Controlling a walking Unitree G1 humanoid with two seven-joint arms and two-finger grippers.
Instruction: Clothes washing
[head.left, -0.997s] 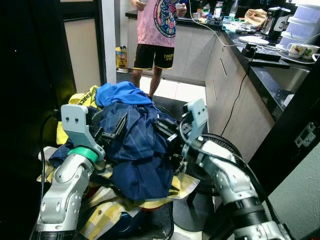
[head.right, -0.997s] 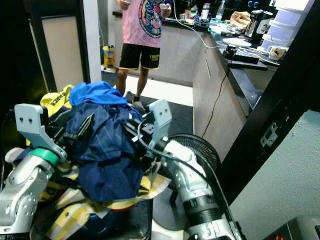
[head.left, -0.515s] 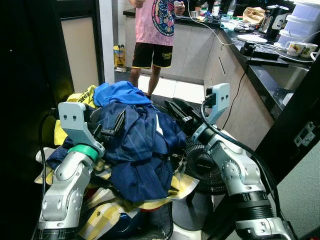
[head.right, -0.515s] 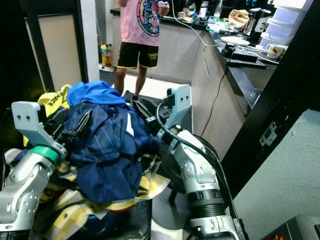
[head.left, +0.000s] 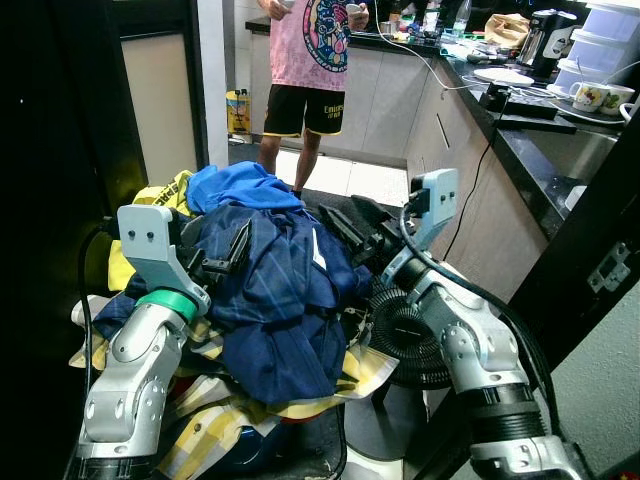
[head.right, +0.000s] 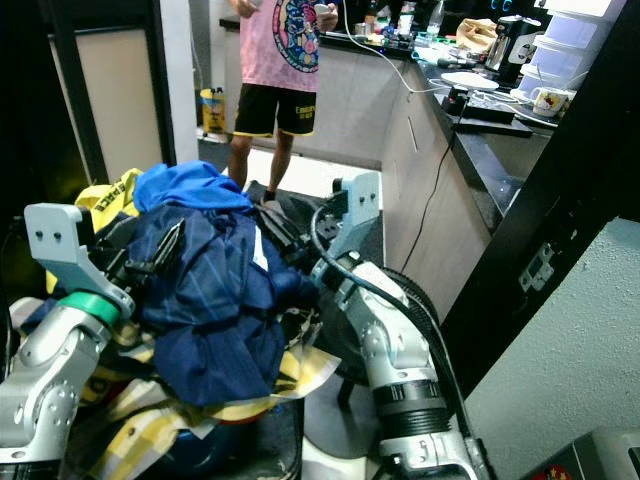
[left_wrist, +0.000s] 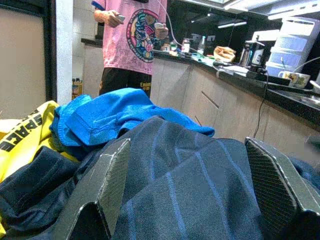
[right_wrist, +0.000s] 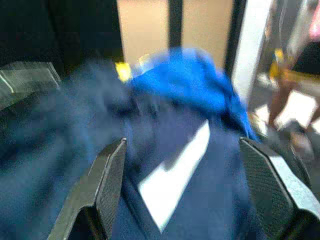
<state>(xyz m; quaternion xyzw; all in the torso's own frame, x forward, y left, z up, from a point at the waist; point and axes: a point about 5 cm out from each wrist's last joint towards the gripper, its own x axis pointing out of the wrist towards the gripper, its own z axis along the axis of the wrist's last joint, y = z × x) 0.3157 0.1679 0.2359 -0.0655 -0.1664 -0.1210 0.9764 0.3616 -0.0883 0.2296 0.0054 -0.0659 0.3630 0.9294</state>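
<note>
A heap of clothes (head.left: 270, 300) lies piled before the robot, a dark navy striped garment (head.left: 285, 290) on top, a bright blue one (head.left: 240, 185) behind it and a yellow one (head.left: 165, 200) at the far left edge; the left gripper (head.left: 232, 250) rests against the navy cloth with its fingers (left_wrist: 112, 185) spread wide, the fabric lying between them but not pinched; the right gripper (head.left: 345, 222) hangs just beside the heap's right flank, fingers (right_wrist: 107, 185) likewise wide apart and holding nothing (its wrist view is blurred); a black fan (head.left: 405, 335) stands below the right arm; a person (head.left: 310, 70) in a pink shirt stands by the counter (head.left: 540, 130) beyond.
</note>
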